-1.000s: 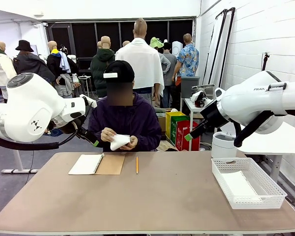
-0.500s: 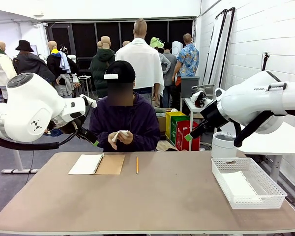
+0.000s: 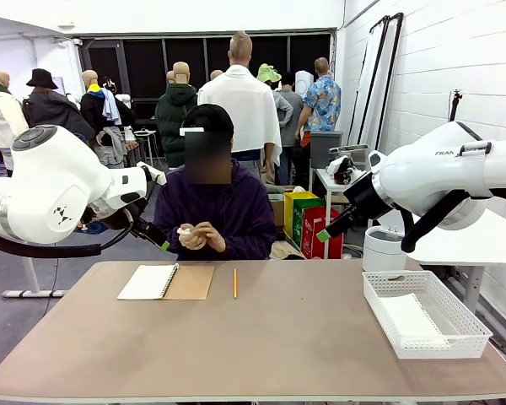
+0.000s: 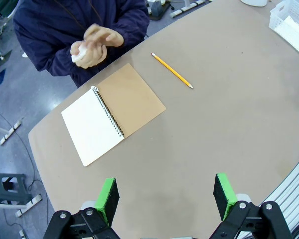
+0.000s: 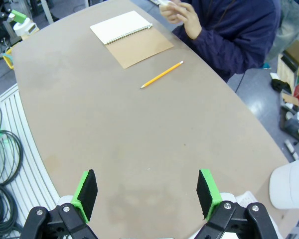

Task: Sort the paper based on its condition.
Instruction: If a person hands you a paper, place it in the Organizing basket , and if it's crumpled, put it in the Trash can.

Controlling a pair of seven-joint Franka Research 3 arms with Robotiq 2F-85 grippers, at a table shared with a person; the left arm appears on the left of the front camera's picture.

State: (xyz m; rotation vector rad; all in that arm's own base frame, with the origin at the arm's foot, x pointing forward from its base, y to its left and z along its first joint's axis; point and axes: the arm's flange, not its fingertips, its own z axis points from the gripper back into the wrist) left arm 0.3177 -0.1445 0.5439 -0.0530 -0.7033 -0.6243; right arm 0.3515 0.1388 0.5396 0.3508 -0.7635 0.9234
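Paper [image 4: 75,52]: now a small white wad pressed between the person's hands [image 3: 198,236], held at chest height beyond the far edge of the table [image 3: 278,346]. A second ago it was a larger, loosely folded sheet in those hands; half a second ago it was already partly bunched. Finding: the sheet is being crumpled, so by condition it most likely counts as a spoiled piece, not a clean one.

A flat sheet [image 3: 409,319] lies in the white basket [image 3: 465,339] at the robot's right end of the table, which suggests that is where undamaged paper goes. A possible place for crumpled paper is the small white bin just beyond the basket.

A spiral notebook [image 3: 166,282] lies open beside a pencil [image 3: 234,283], both untouched.

Left gripper [image 4: 166,195]: fingers spread wide, nothing between them, raised above the table. Right gripper [image 5: 146,193]: likewise spread and empty. Both arms are unchanged across the second; judged waiting for the wad to be set down or handed over
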